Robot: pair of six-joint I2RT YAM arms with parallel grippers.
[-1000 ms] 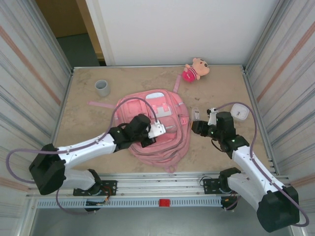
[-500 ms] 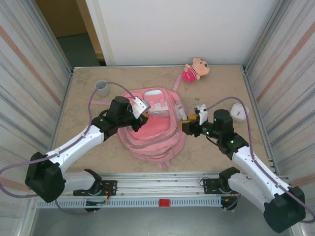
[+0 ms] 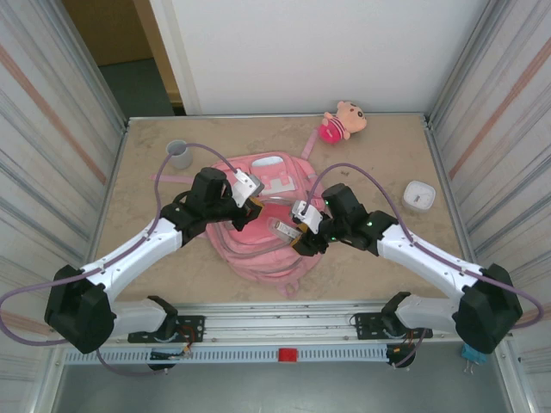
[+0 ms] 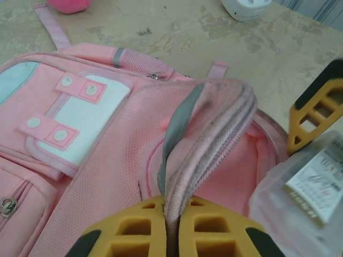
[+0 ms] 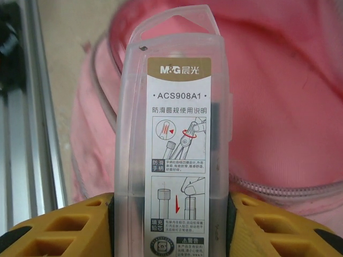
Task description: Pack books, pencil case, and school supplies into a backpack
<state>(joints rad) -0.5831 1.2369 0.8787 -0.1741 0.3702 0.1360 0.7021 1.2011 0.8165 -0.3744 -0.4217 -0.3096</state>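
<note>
Supplies case [image 5: 174,123] in right gripper [image 5: 171,215]

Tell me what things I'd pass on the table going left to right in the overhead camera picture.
grey cup → pink backpack → plush doll → white box

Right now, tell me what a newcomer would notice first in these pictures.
The big pink backpack at mid-table, its opening flap pinched up by the left gripper. Next, the clear plastic case with an M&G label, clamped in the right gripper above the backpack. A pink plush doll lies at the far edge.
</note>
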